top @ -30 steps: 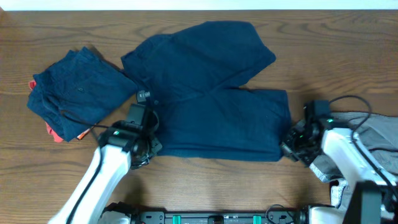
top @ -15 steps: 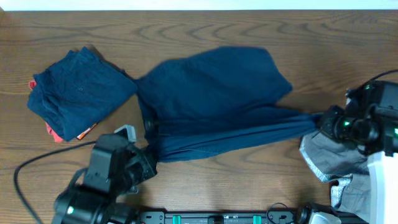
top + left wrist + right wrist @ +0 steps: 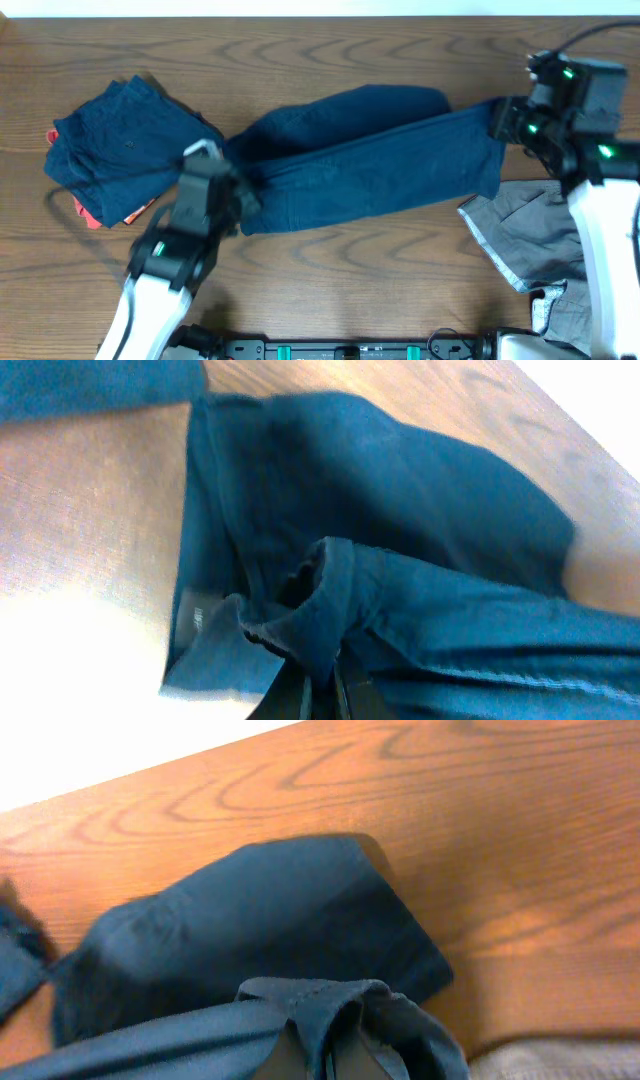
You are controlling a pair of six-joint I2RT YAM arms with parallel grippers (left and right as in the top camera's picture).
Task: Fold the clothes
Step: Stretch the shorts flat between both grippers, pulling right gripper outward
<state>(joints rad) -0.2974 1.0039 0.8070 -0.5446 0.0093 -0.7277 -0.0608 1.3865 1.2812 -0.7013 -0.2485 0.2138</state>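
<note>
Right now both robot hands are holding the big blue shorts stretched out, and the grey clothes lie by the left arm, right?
Not quite. The overhead view shows the grey clothes by the right arm, not the left. The left gripper and right gripper do hold the blue shorts stretched out between them.

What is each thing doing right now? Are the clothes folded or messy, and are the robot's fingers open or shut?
navy shorts: stretched long between both grippers, not neatly folded yet.
left gripper: fingers shut on the shorts' left end.
right gripper: fingers shut on the shorts' right end.
navy pile: loosely folded.
red-orange garment: mostly hidden under the navy pile.
grey garment: crumpled, unfolded.
</note>
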